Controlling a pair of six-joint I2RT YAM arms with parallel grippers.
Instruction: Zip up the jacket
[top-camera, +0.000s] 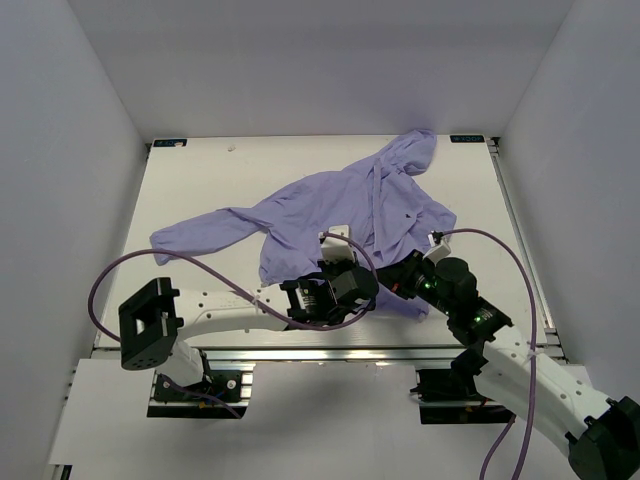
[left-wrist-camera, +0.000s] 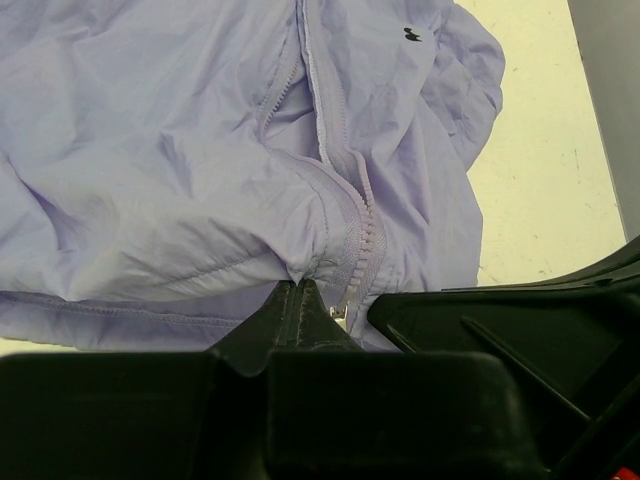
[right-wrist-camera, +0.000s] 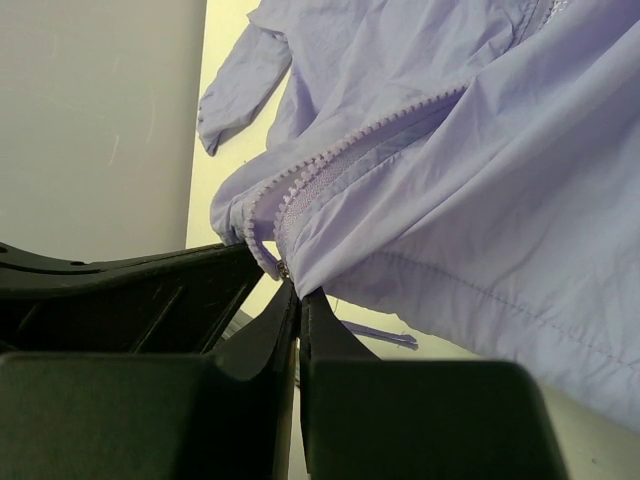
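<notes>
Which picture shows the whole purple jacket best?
The top external view. It shows the whole jacket, hood, sleeve and all, spread on the table. The two wrist views show only a close-up patch of fabric and zipper near its bottom edge.

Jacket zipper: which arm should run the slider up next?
Left, probably: left gripper shut at the zipper bottom end, track running straight ahead; right gripper pinches the hem alongside, good as anchor.

My left gripper (top-camera: 347, 270) and my right gripper (top-camera: 413, 273) sit close together at 6 o'clock on the jacket (top-camera: 320, 205), over its near hem. Its hood (top-camera: 412, 152) points to 1 o'clock, one sleeve (top-camera: 205, 232) trails toward 9 o'clock.
</notes>
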